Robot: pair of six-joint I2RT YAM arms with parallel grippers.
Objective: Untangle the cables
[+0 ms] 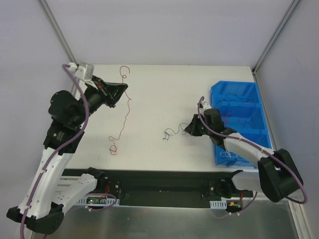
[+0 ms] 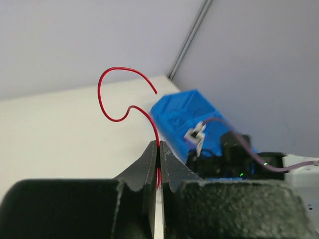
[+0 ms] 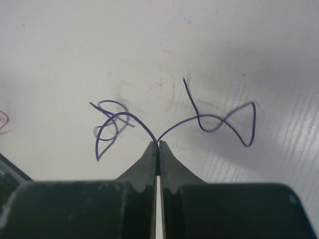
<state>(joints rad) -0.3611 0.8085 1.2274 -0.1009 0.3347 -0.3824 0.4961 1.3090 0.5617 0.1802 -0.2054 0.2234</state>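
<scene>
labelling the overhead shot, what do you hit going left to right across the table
red wire → purple wire → right gripper → blue bin

You can see the red wire past where the left gripper pinches it, but not the purple wire inside the right gripper. From above, the strands in the bin are too fine for you to count, and the left wrist view blurs the bin.
</scene>
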